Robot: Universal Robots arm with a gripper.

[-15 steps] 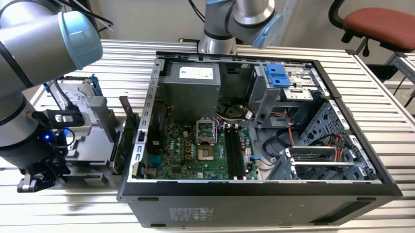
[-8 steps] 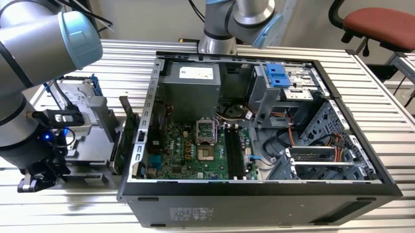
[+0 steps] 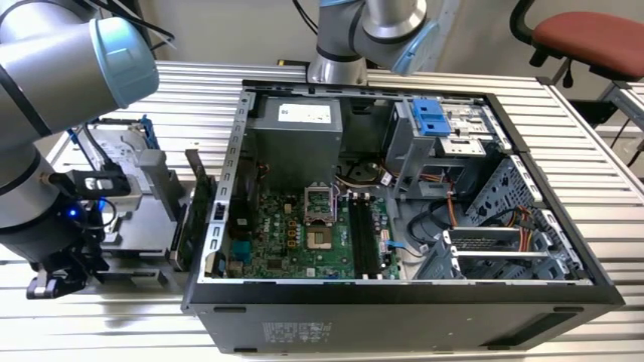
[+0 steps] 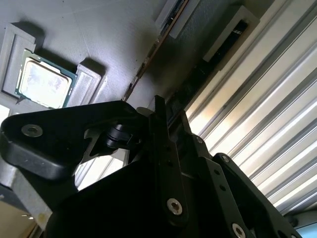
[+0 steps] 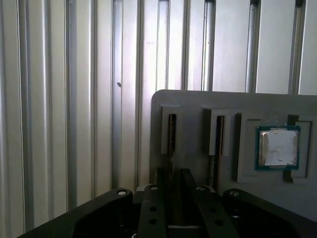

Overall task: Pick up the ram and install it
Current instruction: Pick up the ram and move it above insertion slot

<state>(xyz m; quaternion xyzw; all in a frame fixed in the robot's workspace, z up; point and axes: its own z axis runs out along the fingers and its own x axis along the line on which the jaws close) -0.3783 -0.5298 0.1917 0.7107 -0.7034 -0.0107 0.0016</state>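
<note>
The ram (image 5: 172,134) is a thin dark stick standing edge-on in a slot of a grey holder (image 5: 198,104). In the second wrist view the ram (image 4: 153,49) runs as a narrow edge toward my gripper (image 4: 166,111). My gripper (image 5: 172,176) straddles the stick's near end, and its fingers are open around it. In the exterior view my gripper (image 3: 56,280) hangs low at that view's left, beside the grey holder (image 3: 141,226) and outside the open computer case (image 3: 403,290). The motherboard's long black slots (image 3: 364,234) lie inside the case.
A processor chip (image 5: 278,147) sits in a recess of the holder, past a second narrow slot (image 5: 218,136). A card (image 3: 196,204) stands on edge between holder and case. The ribbed metal table (image 3: 604,188) surrounds everything. A red chair (image 3: 593,34) stands behind.
</note>
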